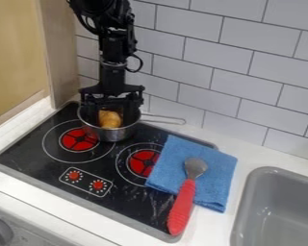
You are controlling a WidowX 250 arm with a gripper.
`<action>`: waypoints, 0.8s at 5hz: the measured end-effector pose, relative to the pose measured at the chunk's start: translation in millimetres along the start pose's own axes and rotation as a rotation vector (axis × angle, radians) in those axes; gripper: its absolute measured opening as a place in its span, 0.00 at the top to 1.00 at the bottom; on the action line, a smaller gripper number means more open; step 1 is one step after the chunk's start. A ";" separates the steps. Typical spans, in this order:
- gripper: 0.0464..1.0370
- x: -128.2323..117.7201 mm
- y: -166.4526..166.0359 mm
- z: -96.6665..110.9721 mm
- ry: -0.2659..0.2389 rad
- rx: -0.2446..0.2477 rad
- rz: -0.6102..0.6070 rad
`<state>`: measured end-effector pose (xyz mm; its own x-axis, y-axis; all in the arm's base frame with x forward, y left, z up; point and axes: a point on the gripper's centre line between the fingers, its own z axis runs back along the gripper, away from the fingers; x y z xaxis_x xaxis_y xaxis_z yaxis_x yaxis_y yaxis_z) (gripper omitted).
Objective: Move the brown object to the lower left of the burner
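Observation:
The black gripper (pixel 110 111) hangs straight down over the metal pot (pixel 113 135) at the back of the stove, its fingertips inside the rim. Inside the pot lies the brown object (pixel 109 119), between the two spread fingers. Whether either finger touches it I cannot tell; its lower part is hidden by the pot wall. Two red burners mark the black stovetop: the left burner (pixel 79 139) is in front of the pot, to its left, and the other burner (pixel 144 162) is farther right.
A blue cloth (pixel 214 177) overlaps the stove's right edge, with a red-handled spoon (pixel 182 206) lying across it. The pot's wire handle (pixel 166 117) points right, near the tiled wall. Red knobs (pixel 86 181) sit at the stove's front, and a grey sink (pixel 272 211) is at right.

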<state>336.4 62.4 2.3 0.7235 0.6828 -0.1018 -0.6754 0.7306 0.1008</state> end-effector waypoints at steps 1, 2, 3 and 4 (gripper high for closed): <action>0.38 1.9 -3.4 0.6 -0.013 -0.022 -0.005; 0.41 2.2 -4.6 0.1 -0.014 -0.029 -0.011; 0.41 -0.1 -3.8 0.9 -0.007 -0.029 -0.007; 0.41 -3.2 -1.0 7.5 0.002 -0.020 -0.009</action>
<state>335.8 59.5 10.0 0.7291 0.6764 -0.1046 -0.6717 0.7364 0.0805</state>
